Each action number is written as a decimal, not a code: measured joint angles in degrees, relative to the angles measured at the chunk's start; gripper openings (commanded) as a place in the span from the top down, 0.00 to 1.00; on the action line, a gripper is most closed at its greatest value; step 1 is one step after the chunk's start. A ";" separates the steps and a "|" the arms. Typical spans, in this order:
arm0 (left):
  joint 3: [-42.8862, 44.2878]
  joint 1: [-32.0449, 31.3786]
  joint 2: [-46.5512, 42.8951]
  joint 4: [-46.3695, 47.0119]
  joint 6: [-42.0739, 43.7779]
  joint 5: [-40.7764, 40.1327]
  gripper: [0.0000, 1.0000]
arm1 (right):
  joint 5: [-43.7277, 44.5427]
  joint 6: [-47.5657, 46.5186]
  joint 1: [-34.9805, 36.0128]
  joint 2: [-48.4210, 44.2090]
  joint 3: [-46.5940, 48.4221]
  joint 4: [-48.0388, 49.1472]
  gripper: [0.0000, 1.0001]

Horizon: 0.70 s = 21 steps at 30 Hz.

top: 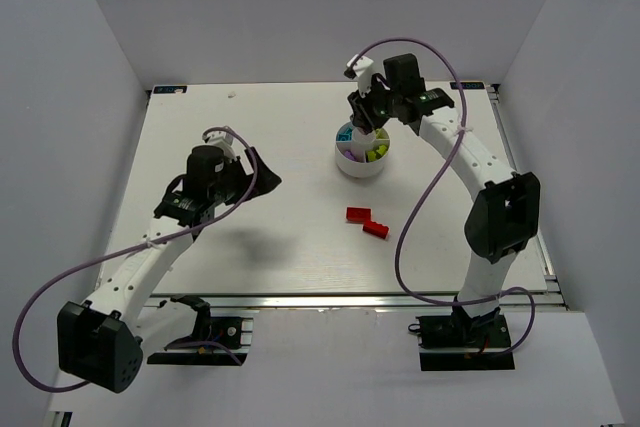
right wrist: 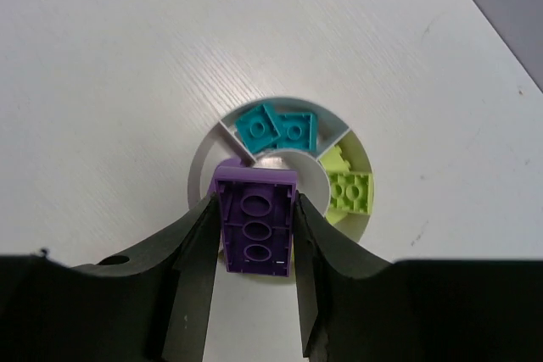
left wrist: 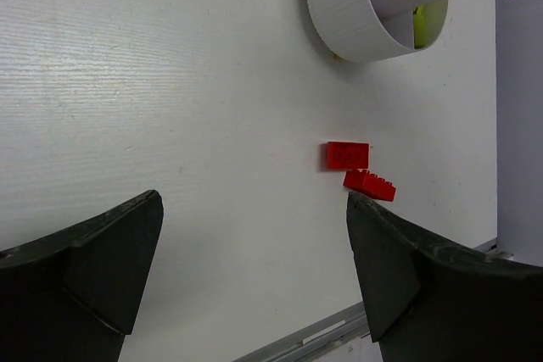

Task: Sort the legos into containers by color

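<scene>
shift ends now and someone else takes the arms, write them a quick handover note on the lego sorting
Left gripper: open, empty, above the table left of the dish.
Right gripper: shut on a purple brick, held over the white dish, not yet released.
Done: cyan bricks in one compartment, lime bricks in another.
Left: drop the purple brick in the compartment that already has purple in it, then fetch the two red bricks lying on the table near the dish.

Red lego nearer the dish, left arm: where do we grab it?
Come straight down and pinch the red lego nearer the dish across its two short ends. It lies flat, and the other red lego sits almost touching its near long side, so a finger probably won't fit there.
</scene>
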 measured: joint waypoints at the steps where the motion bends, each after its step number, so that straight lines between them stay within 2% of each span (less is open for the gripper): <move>1: -0.11 0.00 -0.20 -0.13 -0.22 -0.13 0.02 | -0.68 0.72 0.00 0.63 0.59 0.59 1.00; 11: -3.13 0.00 -4.00 -1.05 -3.23 -1.38 0.02 | -5.73 5.99 0.83 1.70 -2.64 5.03 1.00; 21: -3.30 0.00 -5.60 -2.10 -4.76 -1.73 0.02 | -6.43 7.02 1.64 2.27 -7.43 6.58 1.00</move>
